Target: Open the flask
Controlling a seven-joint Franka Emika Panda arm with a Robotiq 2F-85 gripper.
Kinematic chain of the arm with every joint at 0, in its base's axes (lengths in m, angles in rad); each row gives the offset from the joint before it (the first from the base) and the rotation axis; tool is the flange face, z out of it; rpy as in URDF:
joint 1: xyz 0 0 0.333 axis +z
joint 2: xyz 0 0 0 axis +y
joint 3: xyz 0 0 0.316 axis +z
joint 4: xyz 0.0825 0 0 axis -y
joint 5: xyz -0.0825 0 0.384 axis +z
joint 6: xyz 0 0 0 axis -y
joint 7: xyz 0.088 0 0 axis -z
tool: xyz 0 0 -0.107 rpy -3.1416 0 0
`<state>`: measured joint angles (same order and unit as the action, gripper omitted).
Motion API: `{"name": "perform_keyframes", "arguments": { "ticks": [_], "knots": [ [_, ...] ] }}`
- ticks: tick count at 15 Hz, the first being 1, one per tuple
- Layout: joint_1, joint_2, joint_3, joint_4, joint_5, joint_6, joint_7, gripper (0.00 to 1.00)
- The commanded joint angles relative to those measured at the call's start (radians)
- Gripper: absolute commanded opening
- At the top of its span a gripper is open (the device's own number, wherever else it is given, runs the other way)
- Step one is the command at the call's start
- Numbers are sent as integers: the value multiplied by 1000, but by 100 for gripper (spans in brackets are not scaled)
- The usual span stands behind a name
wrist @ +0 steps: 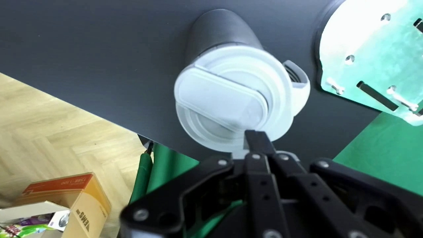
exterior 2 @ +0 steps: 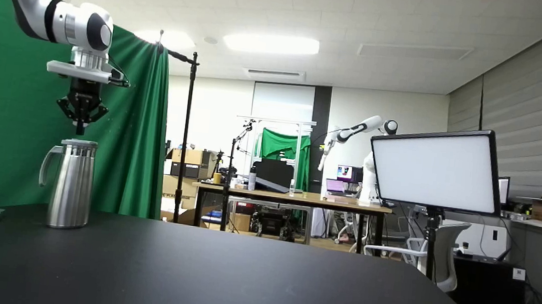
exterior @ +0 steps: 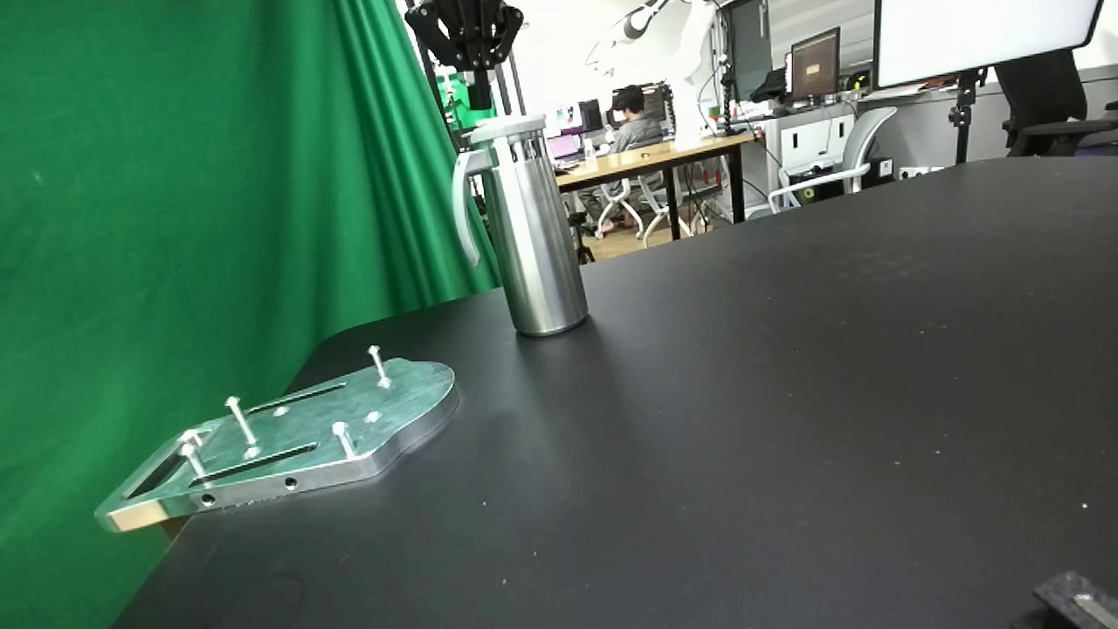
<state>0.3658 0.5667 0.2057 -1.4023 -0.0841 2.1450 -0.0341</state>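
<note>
The flask (exterior: pixel 543 240) is a tall, shiny steel cylinder standing upright on the black table. It also shows in an exterior view (exterior 2: pixel 71 191). Its pale grey lid (wrist: pixel 218 99) is on, with a raised oblong tab across the top, seen from above in the wrist view. A light grey handle (exterior: pixel 463 205) sticks out from its side. My gripper (exterior 2: pixel 80 128) points down just above the lid, with a small gap to it. Its fingers are pressed together with nothing between them. In the wrist view the fingertips (wrist: pixel 257 135) overlap the lid's rim.
A flat greenish plate with pegs (exterior: pixel 297 437) lies at the table edge near the flask, on its handle side. A green curtain (exterior: pixel 218 175) hangs behind. The black table (exterior 2: pixel 237 279) has its edge close to the flask. A cardboard box (wrist: pixel 72 201) stands on the floor below.
</note>
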Motion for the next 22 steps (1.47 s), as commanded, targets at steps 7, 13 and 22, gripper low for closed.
{"name": "perform_keyframes", "arguments": {
  "ticks": [7,13,22],
  "knots": [
    [13,117,-9,186,1,-145,3,0],
    [27,165,-19,252,-11,-198,12,0],
    [104,213,-69,322,-116,-278,38,0]
  ]
}}
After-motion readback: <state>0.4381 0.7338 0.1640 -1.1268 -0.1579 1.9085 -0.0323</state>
